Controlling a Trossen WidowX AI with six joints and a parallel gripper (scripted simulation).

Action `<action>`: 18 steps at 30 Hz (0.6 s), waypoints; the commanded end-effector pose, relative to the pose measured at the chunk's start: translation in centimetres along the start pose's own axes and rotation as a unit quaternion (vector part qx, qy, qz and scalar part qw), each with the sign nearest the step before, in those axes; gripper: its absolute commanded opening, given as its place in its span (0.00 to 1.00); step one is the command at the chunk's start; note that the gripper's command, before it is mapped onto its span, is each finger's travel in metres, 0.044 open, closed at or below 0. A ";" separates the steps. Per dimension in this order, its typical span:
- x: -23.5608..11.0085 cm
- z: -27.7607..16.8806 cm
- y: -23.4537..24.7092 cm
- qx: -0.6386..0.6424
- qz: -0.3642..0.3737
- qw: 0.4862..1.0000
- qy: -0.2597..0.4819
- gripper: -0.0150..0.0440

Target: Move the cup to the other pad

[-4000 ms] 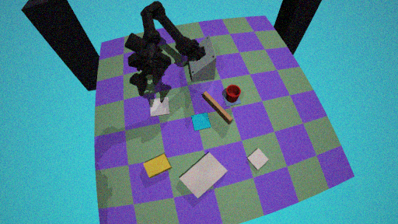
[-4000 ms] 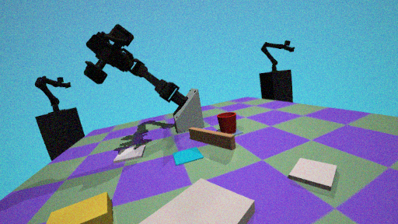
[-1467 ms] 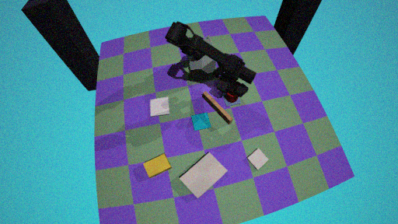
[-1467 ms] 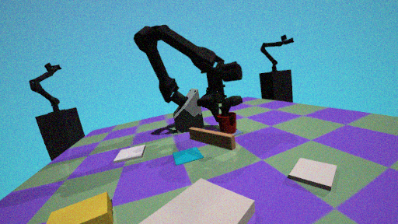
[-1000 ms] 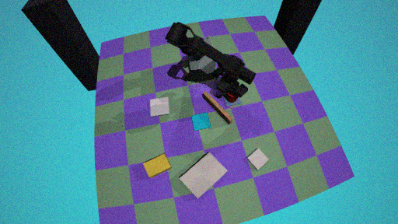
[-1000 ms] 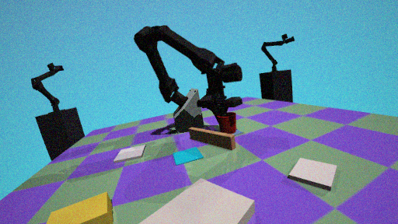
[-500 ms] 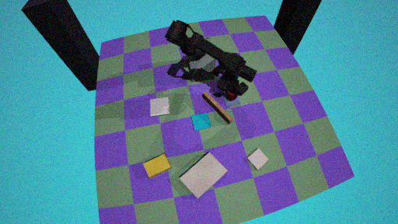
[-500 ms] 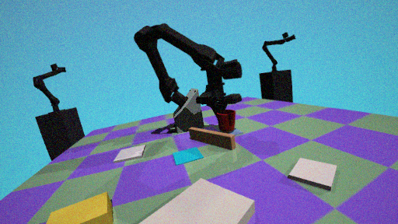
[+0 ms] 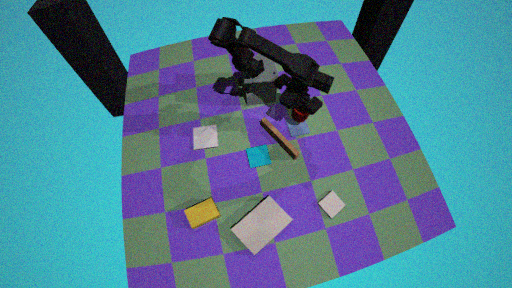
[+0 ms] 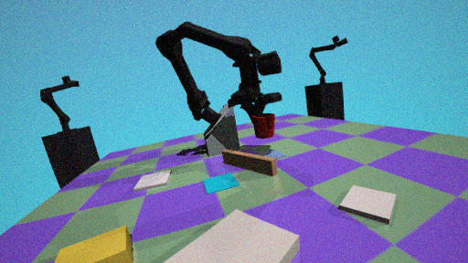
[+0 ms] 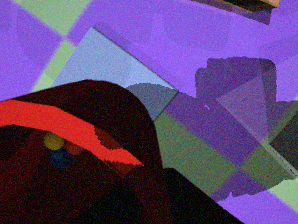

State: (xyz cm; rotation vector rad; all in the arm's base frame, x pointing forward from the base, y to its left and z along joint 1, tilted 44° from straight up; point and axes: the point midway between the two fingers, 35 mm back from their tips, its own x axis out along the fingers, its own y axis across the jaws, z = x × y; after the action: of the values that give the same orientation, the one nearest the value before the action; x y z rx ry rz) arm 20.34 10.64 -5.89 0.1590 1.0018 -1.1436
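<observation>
Gripping red cup (image 10: 263, 124) by its rim | tool (image 10: 256, 109) clamped on it | cup hangs directly beneath, above light-blue pad (image 9: 299, 129)

A wooden bar (image 9: 280, 138) lies just in front of the lifted red cup (image 10: 263, 125), barring the low route to the teal pad (image 9: 258, 156) beyond it; open checkered board spreads right of the bar.

Cup (image 11: 63, 163) base seen in wrist frame
</observation>
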 end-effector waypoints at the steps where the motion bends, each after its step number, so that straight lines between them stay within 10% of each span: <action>1: -0.3 0.0 0.0 0.003 0.002 1.000 0.003 0.25; 18: -0.1 0.0 0.0 0.000 0.000 1.000 0.000 0.25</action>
State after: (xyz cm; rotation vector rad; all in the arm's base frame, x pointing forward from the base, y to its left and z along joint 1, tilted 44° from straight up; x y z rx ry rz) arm 20.34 10.71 -5.73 0.1606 1.0017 -1.1436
